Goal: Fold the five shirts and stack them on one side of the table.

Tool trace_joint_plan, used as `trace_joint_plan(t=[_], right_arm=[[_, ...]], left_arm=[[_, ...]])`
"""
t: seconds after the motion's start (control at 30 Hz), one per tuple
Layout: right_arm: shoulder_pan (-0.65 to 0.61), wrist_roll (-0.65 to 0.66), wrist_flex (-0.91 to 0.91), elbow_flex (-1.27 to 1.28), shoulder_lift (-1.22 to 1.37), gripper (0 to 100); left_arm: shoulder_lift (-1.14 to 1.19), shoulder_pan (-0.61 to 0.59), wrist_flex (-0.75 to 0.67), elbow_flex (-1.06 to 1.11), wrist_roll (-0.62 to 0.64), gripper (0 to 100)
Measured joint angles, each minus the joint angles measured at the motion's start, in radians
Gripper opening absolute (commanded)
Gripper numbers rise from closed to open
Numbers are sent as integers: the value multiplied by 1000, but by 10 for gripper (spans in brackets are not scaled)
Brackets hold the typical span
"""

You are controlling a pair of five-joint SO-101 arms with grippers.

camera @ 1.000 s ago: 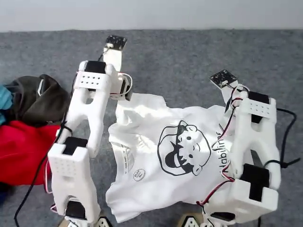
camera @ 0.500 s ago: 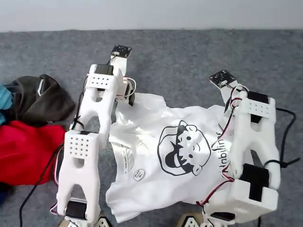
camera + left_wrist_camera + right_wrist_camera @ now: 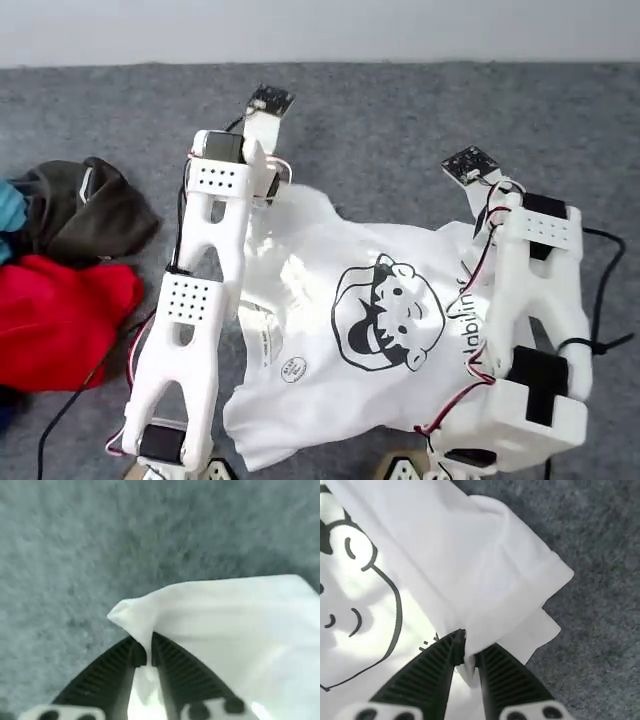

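in the high view the white shirt (image 3: 360, 330) lies spread on the grey table (image 3: 400, 120), print up, between the two arms, with some creases in its far left part. the left arm (image 3: 215, 230) ends at the far left corner of the shirt, and the right arm (image 3: 530, 290) ends at its far right edge. a pile (image 3: 60, 300) of other clothes, red and dark, lies well apart at the left side. we think the main risk is uneven pulling: if one arm moves more than the other, the cloth may twist or bunch and the fold will come out crooked.

in the left wrist view the left gripper (image 3: 144, 655) is closed on a small tip of the shirt (image 3: 225, 625). the cloth passes between the jaws and a pointed corner stands out just beyond them, over the table. very little cloth is taken, so we judge it could slip out if the arm lifts fast or the shirt drags on the rough table.

in the right wrist view the right gripper (image 3: 467, 652) is clamped on a fold of the shirt (image 3: 420, 555) near the sleeve, just beside the print. several layers seem to be caught together there, so the sleeve may tuck under wrongly, or only one layer may follow.
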Motion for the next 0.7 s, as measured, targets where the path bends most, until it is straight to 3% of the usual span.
trace_joint_plan(t=[0.23,0.5,0.7], right_arm=[[-3,0,-86,-66,0,9],[-8,-2,-356,-81,0,9],[-5,2,-387,-89,-69,9]], left_arm=[[-74,-23,-18,-61,0,13],[-123,-66,-285,-63,-58,13],[-250,-83,-315,-63,-86,13]])
